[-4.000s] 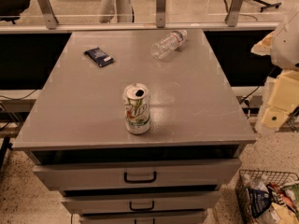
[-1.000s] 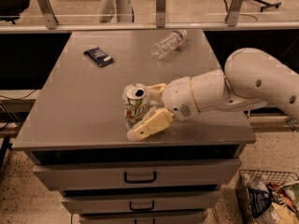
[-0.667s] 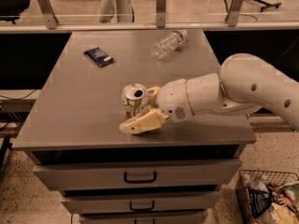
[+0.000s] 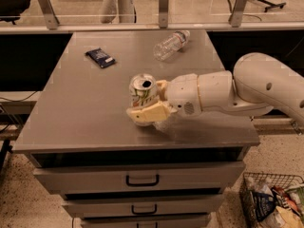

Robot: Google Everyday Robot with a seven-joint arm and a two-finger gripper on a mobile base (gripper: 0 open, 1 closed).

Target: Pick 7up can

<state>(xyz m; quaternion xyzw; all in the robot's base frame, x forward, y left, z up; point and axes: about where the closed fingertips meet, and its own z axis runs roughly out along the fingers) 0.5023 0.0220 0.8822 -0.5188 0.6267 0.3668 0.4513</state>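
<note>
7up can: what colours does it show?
7up can is white with green lettering and silver top, in camera view. End effector sits around it.

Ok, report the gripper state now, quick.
Gripper: around the small white aluminium 7up can with green lettering, upright just above the grey metal table; nearly shut; whether still closing cannot be told.

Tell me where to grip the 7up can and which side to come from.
Grip the 7up can around its round side wall, about mid-height, coming in level from the right. It is held upright just above the cabinet top, so the curved wall probably suits parallel jaws, while the silver top offers only a rim. The gripper is at the can, with its arm reaching in from the right.
</note>
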